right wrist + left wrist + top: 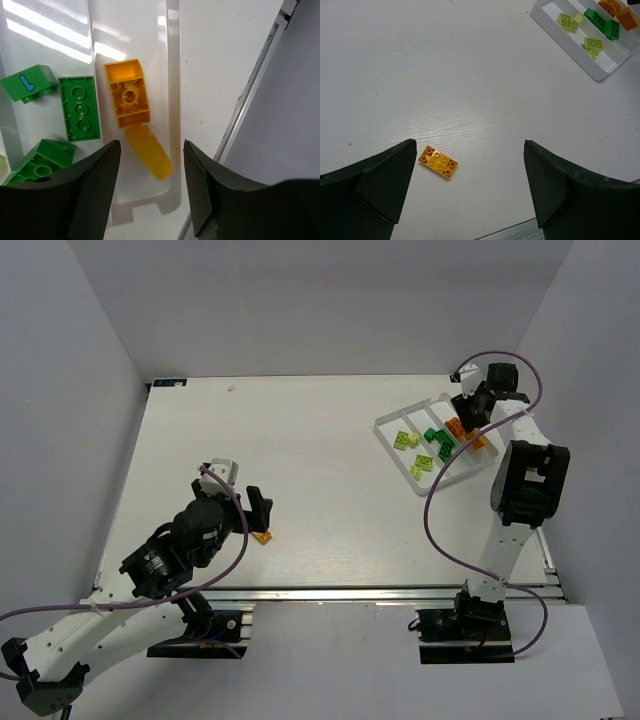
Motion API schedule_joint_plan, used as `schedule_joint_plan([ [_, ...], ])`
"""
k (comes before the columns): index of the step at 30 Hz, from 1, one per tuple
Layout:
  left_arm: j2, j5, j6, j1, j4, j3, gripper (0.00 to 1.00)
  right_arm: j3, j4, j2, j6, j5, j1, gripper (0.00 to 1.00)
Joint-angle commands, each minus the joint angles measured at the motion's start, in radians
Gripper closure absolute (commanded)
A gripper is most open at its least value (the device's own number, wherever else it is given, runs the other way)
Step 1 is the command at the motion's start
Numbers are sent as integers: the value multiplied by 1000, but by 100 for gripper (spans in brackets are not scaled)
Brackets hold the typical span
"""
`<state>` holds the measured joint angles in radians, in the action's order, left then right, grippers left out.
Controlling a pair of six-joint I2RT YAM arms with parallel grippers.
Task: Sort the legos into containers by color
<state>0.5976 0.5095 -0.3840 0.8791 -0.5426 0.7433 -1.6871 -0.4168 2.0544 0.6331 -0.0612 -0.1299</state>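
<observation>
The only brick [438, 161] I can see outside the tray [560, 42] is the flat orange one, lying studs-up on the table [470, 75], well apart from it. Your left gripper [469, 160] hangs over it with jaws spread as wide as they go, holding nothing. The brick sits close beside one finger, off centre.

It looks light, hard and slick (thin too, so there's little wall to bite on), and I reckon it skates if one pad lands first. Centre up, then pinch across its narrow width, low against the table.

Over at the tray, the right gripper [151, 150] stands part-open above the outermost lane, nothing clamped. Beneath it lie an upturned orange brick [127, 100] and an orange sloped piece [149, 152]. The green bricks [79, 107] fill the middle lane and the lime ones [565, 20] the third, with no colours mixed.
</observation>
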Motion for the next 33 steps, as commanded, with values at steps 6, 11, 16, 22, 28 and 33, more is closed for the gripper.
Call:
schedule_joint_plan([
  [6, 16, 12, -9, 1, -3, -5, 13, 150, 29, -193, 52, -246, 12, 44],
  [11, 11, 29, -13, 1, -8, -1, 77, 561, -23, -548, 414, -826, 189, 29],
  [16, -18, 96, -35, 1, -34, 7, 76, 796, 252, -671, 280, -702, 599, 15],
  [22, -88, 268, -87, 1, -95, 22, 31, 543, 305, -372, -167, -422, 907, 54],
  [28, -237, 400, -136, 1, -141, 27, 30, 290, 325, -165, -515, -350, 1055, 40],
  [33, -329, 416, -121, 1, -120, 10, 30, 127, 279, -22, -682, -258, 1138, 33],
])
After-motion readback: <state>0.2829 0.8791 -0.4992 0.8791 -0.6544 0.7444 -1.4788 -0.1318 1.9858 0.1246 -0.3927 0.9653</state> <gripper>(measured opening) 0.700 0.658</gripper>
